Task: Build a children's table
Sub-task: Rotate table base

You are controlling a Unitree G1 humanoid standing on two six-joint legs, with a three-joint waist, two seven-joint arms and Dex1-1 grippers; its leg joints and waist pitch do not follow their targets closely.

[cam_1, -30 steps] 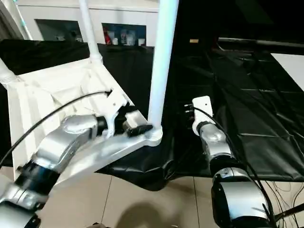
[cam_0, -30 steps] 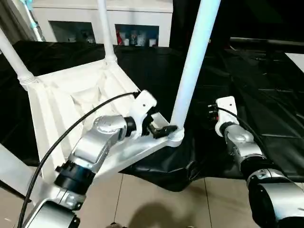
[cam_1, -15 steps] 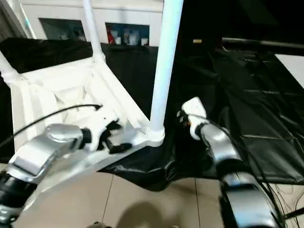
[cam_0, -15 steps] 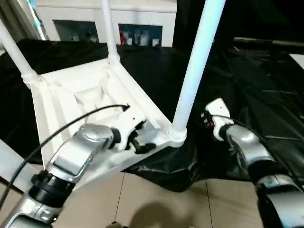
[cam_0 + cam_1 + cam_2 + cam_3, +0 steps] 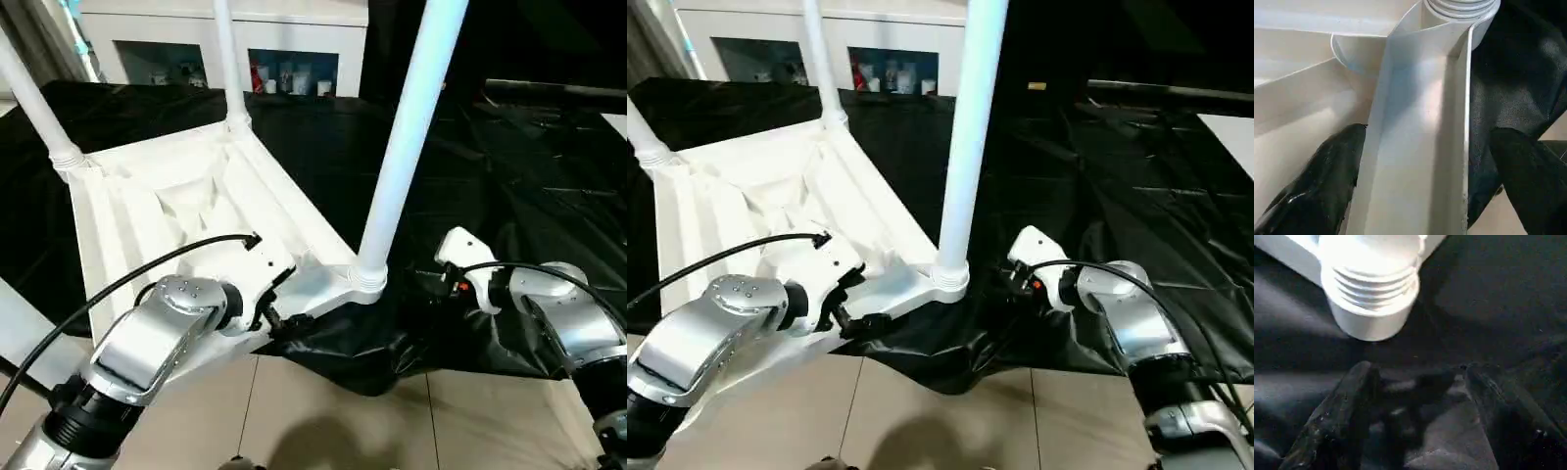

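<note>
- Upside down, the children's table (image 5: 176, 211) lies with its ribbed underside up on the black-sheeted table (image 5: 529, 166), its near corner hanging past the sheet's edge over the tiled floor (image 5: 323, 421).
- Three white legs rise from corner sockets: the near leg (image 5: 407, 137) stands just beyond both claws, the far leg (image 5: 225, 59) and the left leg (image 5: 34, 103) are well beyond the left claw.
- Left claw (image 5: 1415, 196) is spread wide and straddles the near edge rail (image 5: 1415, 147) of the tabletop; one black finger (image 5: 1322, 181) sits on the inner side of the rail, the other (image 5: 1528, 181) on the outer side over the black sheet. Neither finger visibly presses the rail.
- Ahead of the left claw along that rail is the ribbed corner socket (image 5: 1459, 7) holding the near leg.
- Right claw (image 5: 1418, 416) is partly spread, holds nothing and hangs over the crumpled black sheet; its fingers (image 5: 1337, 416) point toward the same socket (image 5: 1371, 293), near it but apart.
- From the head views, the right claw (image 5: 431, 284) lies just to the right of the socket, and the left one (image 5: 279, 318) just to its left at the table's edge.
- A white glass-door cabinet (image 5: 284, 59) stands far beyond both claws.
</note>
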